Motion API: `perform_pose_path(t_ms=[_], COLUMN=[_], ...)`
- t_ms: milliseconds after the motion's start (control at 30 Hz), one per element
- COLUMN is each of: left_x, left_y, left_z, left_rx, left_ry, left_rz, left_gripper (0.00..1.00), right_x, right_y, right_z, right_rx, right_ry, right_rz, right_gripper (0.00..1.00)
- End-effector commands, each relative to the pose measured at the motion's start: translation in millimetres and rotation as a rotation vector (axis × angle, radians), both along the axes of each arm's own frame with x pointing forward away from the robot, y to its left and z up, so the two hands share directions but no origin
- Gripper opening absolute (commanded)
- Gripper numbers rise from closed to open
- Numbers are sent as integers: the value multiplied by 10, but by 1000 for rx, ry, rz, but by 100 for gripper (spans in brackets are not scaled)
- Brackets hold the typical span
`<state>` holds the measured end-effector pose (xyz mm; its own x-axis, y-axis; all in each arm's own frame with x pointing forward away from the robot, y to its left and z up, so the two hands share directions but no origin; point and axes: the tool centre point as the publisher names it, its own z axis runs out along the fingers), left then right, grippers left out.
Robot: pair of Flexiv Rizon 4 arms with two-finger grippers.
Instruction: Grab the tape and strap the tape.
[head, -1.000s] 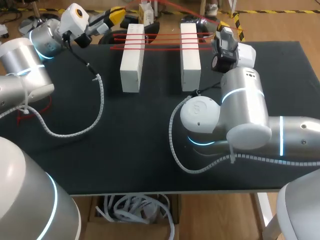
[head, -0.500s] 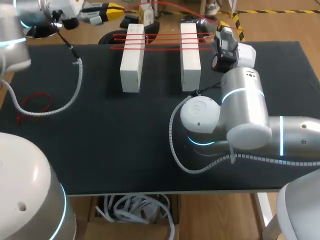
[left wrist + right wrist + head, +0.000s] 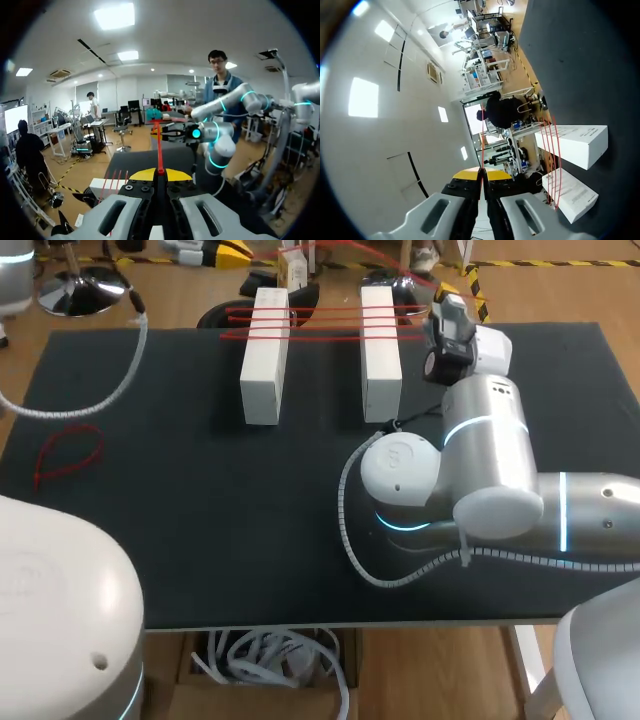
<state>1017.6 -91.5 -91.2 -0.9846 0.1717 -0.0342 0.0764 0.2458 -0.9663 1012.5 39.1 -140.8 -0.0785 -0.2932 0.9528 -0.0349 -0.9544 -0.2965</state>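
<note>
Seen from above, a black worktop (image 3: 250, 520) fills the scene. At 9 o'clock a thin red loop (image 3: 70, 455) lies flat on it, well apart from everything else. At 11 o'clock, past the worktop's far edge, the left pincer (image 3: 215, 252) hangs in the air. The left wrist view shows its yellow tips (image 3: 160, 174) pressed together, clamped on a strand of red tape (image 3: 160, 147) that runs straight ahead from between them. At 12 o'clock two long white blocks stand side by side with a gap between, the left block (image 3: 264, 355) and the right block (image 3: 380, 350). Several strands of the red tape (image 3: 320, 322) stretch across the far ends of both blocks, spanning the gap. At 1 o'clock the right pincer (image 3: 447, 290) sits just beside the far end of the right block, its silver arm curving back toward 4 o'clock. The right wrist view shows its tips (image 3: 482, 172) together, gripping a fine red strand of tape.
</note>
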Motion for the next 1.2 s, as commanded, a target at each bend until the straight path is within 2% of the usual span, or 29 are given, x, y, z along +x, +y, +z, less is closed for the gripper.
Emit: perform_pose_path(t_ms=[33,200,333,567,1200], left_x=[23,16,24,8,-127], left_y=[-77,-106,-114,-80,-147], left_z=[58,68,74,73,86], left_rx=[606,730,767,761,720], left_ry=[-16,-46,-66,-79,-125], left_rz=[-13,1,41,105,139], left_gripper=[0,0,0,0,0], right_x=[-5,-5,-5,-5,-5], right_y=[-4,-4,-4,-4,-4], right_z=[25,25,25,25,25], right_rx=[-2,-2,-2,-2,-2], right_ry=[6,6,6,6,6], right_rz=[0,0,0,0,0], right_gripper=[0,0,0,0,0])
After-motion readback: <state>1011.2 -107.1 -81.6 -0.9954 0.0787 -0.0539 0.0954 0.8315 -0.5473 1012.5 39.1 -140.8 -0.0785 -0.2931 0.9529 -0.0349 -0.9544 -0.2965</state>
